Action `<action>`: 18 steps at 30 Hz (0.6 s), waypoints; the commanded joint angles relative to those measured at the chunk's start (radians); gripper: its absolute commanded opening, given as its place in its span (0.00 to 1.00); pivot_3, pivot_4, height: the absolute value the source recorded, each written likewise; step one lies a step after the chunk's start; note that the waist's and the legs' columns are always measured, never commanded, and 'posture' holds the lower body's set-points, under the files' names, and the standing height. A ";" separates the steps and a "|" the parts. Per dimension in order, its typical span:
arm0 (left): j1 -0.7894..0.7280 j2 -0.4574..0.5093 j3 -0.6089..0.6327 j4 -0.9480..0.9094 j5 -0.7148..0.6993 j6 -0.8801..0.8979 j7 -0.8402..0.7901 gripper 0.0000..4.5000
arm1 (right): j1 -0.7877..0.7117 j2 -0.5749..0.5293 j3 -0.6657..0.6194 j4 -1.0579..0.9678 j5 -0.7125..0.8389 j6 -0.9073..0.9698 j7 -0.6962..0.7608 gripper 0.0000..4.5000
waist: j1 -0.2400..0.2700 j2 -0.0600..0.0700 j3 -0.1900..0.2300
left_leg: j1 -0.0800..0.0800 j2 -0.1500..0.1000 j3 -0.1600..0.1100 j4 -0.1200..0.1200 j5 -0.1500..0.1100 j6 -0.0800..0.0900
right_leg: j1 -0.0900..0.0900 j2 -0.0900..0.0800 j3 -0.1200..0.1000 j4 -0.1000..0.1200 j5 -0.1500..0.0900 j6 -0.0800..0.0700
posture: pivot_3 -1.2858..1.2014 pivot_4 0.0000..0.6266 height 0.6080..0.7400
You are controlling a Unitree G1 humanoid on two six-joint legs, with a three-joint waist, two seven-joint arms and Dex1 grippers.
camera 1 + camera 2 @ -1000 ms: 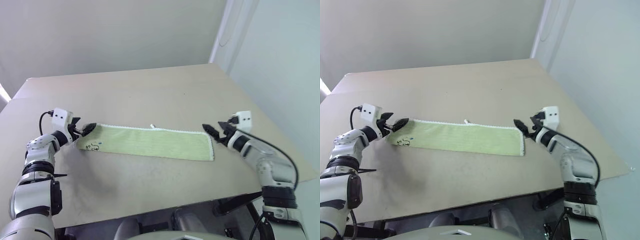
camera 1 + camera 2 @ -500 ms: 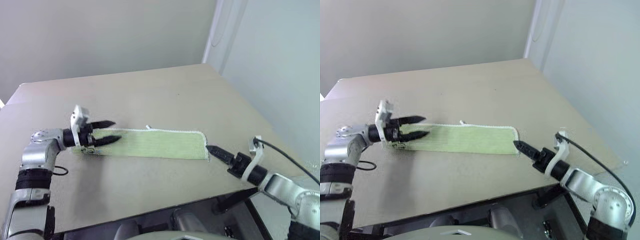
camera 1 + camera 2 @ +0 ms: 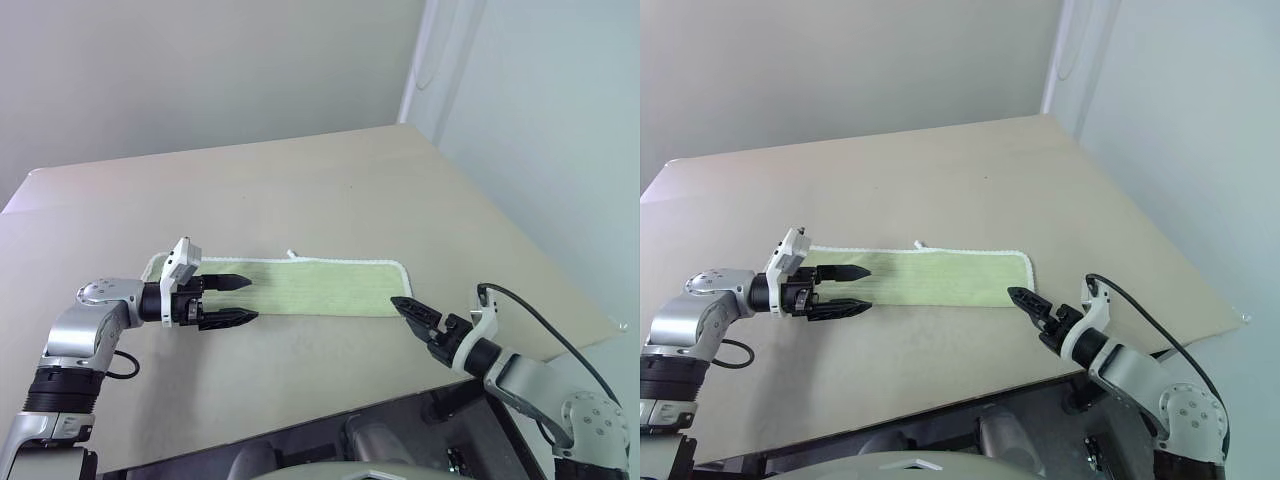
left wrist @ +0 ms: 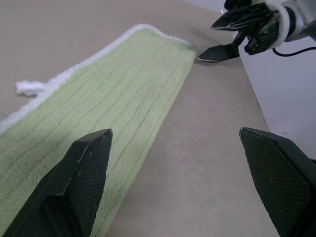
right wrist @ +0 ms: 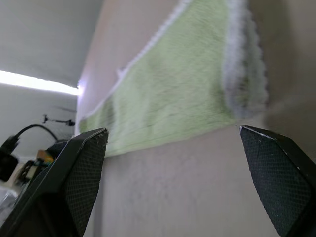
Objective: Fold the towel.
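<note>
The towel point(image 3: 315, 288) lies flat on the table point(image 3: 300, 190) as a long lime-green strip with white edging. Its small white tag loop point(image 3: 291, 254) sticks out from the far edge. My left gripper point(image 3: 250, 300) hovers open at the towel's left end and points along the strip. One finger is above the cloth, the other above bare table in front of it. My right gripper point(image 3: 405, 308) is open too, just off the towel's near right corner, pointing at it and holding nothing. The left wrist view shows the right gripper point(image 4: 222, 37) with its fingers apart beyond the cloth's end.
The table's near edge point(image 3: 330, 410) runs close under both arms, and its right edge point(image 3: 520, 250) drops off beside the right arm. A black cable point(image 3: 122, 366) loops beside the left forearm. Bare tabletop stretches behind the towel to the wall.
Both hands have drawn back toward the near edge. The left gripper has swung round to point along the towel. The right one has rolled onto its side. The towel has not moved.
</note>
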 commanded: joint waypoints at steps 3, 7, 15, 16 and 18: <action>-0.012 0.008 0.000 -0.044 -0.015 0.008 0.017 0.97 | -0.039 0.014 0.047 0.026 0.021 -0.056 -0.038 0.99 | 0.000 0.000 0.000 | 0.000 0.000 0.000 -0.001 0.000 0.000 | 0.000 0.000 0.000 -0.001 0.000 0.000 | 0.52 0.00 1.00; -0.047 -0.006 -0.021 -0.010 -0.001 0.010 0.025 0.97 | -0.078 0.040 0.073 0.065 0.000 -0.093 -0.048 0.99 | -0.003 -0.001 0.000 | 0.000 0.000 0.000 -0.001 0.000 0.000 | 0.000 0.000 0.000 -0.001 0.000 0.000 | 0.52 0.00 1.00; -0.143 -0.055 -0.062 0.080 0.028 -0.009 0.057 0.97 | -0.180 0.121 0.094 0.130 -0.068 -0.158 -0.059 0.99 | -0.003 0.000 0.000 | 0.001 0.001 0.000 -0.001 0.000 0.000 | 0.001 0.001 0.000 0.000 0.000 0.000 | 0.52 0.00 1.00; -0.142 -0.057 -0.060 0.098 0.032 -0.026 0.053 0.97 | -0.182 0.127 0.096 0.131 -0.074 -0.161 -0.061 0.95 | -0.003 0.000 0.000 | 0.001 0.000 0.000 -0.001 0.000 0.000 | 0.000 0.001 0.000 0.000 0.000 0.000 | 0.52 0.00 1.00; -0.128 -0.053 -0.053 0.116 0.036 -0.056 0.040 0.97 | -0.179 0.133 0.097 0.129 -0.084 -0.163 -0.057 0.85 | -0.003 0.000 0.000 | -0.001 0.000 0.000 -0.001 0.000 0.000 | -0.001 0.001 0.000 0.000 0.000 0.000 | 0.52 0.00 1.00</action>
